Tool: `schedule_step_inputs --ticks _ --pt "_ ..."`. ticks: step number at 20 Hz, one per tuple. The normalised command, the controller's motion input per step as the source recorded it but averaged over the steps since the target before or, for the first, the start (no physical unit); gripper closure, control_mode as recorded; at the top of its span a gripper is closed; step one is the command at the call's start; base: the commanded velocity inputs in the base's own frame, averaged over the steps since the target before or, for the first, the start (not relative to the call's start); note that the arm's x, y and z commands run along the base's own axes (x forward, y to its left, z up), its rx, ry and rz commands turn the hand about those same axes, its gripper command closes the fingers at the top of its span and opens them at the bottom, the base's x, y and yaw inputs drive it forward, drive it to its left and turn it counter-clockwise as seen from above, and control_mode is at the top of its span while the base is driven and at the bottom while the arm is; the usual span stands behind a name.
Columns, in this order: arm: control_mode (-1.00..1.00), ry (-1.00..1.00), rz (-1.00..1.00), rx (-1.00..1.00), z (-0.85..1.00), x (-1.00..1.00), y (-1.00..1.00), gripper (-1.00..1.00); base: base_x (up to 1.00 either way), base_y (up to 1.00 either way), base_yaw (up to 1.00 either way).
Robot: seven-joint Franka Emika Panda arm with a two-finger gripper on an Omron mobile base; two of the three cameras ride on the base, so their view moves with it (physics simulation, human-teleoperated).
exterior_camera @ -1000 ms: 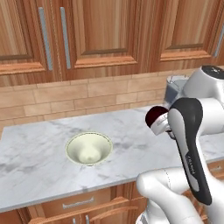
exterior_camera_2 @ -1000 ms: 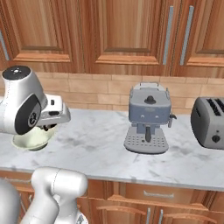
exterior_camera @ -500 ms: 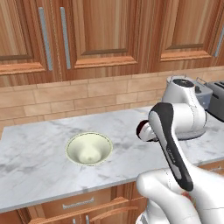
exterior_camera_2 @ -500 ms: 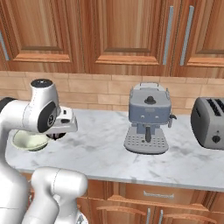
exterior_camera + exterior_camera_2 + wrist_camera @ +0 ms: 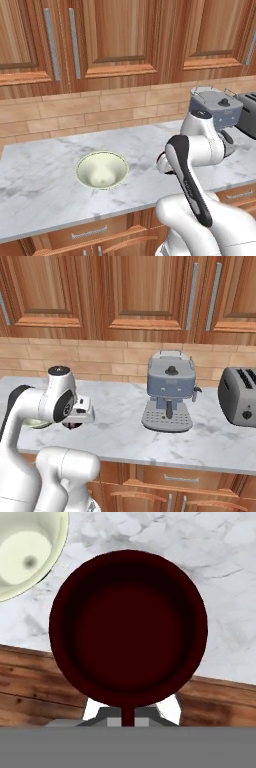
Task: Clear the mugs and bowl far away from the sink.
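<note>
Over the counter [image 5: 45,165] edge, pincer [image 5: 73,423] clamped on the maroon mug [image 5: 128,629], mouth facing the hand; cream bowl [image 5: 101,169] sits nearby.

You are in a home kitchen: wooden wall cabinets [image 5: 115,40], brick backsplash [image 5: 100,107], marble counter [image 5: 120,431], coffee machine [image 5: 169,391] and toaster [image 5: 239,397] at right.

Even, bright, shadowless rendered light falls across my marble counter [image 5: 45,175]. Everything stays sharp, with no glare; up close my mug's [image 5: 128,629] interior reads nearly black.
</note>
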Motion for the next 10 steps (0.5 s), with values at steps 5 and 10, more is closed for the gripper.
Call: schedule_step_inputs --ticks 5,10 --pt "-1.0 0.03 -0.17 0.0 -0.37 0.13 -0.16 1.0 0.0 0.0 0.0" --pt "-1.0 0.08 -0.11 0.0 -0.41 0.27 -0.2 1.0 0.0 0.0 0.0"
